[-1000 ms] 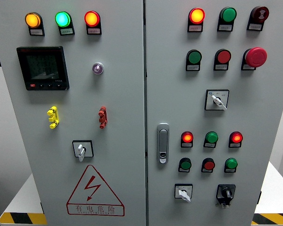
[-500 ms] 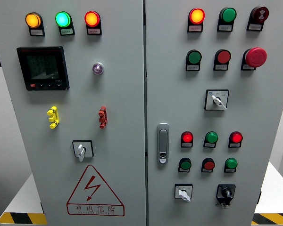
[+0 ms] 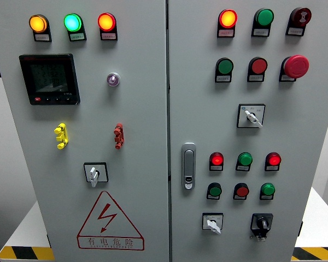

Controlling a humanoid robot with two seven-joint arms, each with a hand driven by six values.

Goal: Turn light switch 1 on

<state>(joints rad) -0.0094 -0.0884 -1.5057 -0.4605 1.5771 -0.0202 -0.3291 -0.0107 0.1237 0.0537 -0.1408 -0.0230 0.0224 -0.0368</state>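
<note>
A grey control cabinet with two doors fills the head view. On the left door a white rotary selector switch points down. The right door carries a white selector in its middle, another white selector low down, and a black knob switch beside that one. A lit red lamp, a green lamp and a second lit red lamp sit in a row above three push buttons. I cannot tell which control is switch 1. Neither hand shows.
Orange, green and red lamps glow at top left, above a digital meter. A red emergency stop juts out at the upper right. A door latch sits by the seam. Yellow-black floor tape marks the base.
</note>
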